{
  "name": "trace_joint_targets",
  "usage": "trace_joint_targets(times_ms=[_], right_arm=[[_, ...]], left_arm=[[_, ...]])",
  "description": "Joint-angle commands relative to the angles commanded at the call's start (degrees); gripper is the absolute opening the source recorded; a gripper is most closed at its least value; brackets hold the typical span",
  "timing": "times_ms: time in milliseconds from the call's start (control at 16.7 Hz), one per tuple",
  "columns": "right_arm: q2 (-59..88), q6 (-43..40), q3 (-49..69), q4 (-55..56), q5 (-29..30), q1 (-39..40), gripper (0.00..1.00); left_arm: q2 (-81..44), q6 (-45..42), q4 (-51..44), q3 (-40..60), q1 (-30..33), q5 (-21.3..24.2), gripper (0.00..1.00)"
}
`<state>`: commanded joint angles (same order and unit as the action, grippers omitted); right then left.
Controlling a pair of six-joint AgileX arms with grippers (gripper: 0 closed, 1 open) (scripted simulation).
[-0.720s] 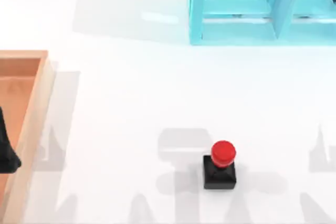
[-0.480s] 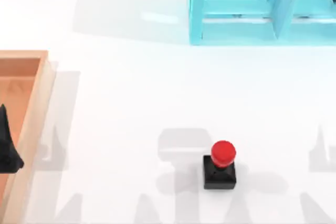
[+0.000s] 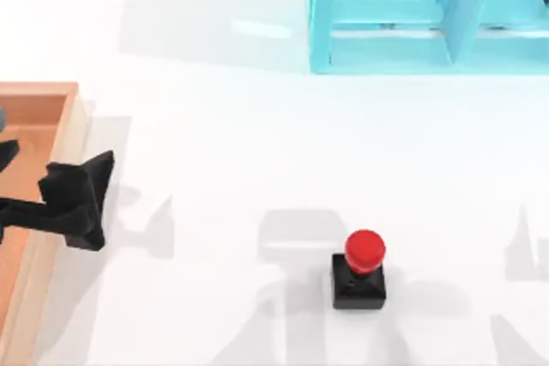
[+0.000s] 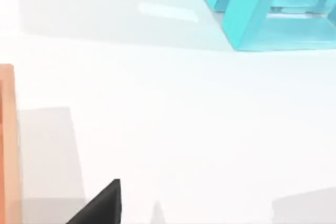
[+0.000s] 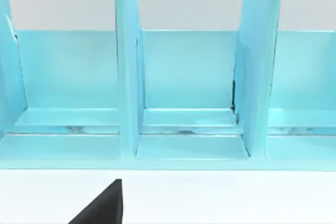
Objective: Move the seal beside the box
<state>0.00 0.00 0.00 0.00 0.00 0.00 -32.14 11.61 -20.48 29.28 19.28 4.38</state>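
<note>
Seal (image 3: 359, 273), black square base under glossy red knob, stands upright; left end effector (image 3: 79, 197) state unclear.

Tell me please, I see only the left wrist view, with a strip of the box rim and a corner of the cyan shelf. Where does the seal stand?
Observer: In the top view the seal stands upright on the white table, near the front edge and right of centre, far from the box.
Operator: Where is my left gripper relative to the box?
Observer: The left gripper is above the box's right rim, with bare table between it and the seal.
Operator: And the right arm?
Observer: Its wrist view faces the open compartments of the cyan shelf, away from the seal.
</note>
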Motion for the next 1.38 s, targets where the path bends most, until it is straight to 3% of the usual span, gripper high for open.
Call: trace_joint_targets(times_ms=[420, 720, 1080, 1380], right_arm=[[0.0, 0.0, 0.0, 0.0, 0.0, 0.0, 1.0], [0.0, 0.0, 0.0, 0.0, 0.0, 0.0, 1.0], [0.0, 0.0, 0.0, 0.0, 0.0, 0.0, 1.0], [0.0, 0.0, 0.0, 0.0, 0.0, 0.0, 1.0]], left_arm=[[-44.8, 15.5, -26.3, 36.7, 19.4, 1.8, 1.0], [-69.5, 26.7, -43.9, 60.2, 29.4, 1.0, 1.0], [-88.7, 37.5, -58.5, 82.8, 35.3, -1.9, 1.0], [-94.9, 42.2, -64.2, 92.5, 36.5, -4.0, 1.0]])
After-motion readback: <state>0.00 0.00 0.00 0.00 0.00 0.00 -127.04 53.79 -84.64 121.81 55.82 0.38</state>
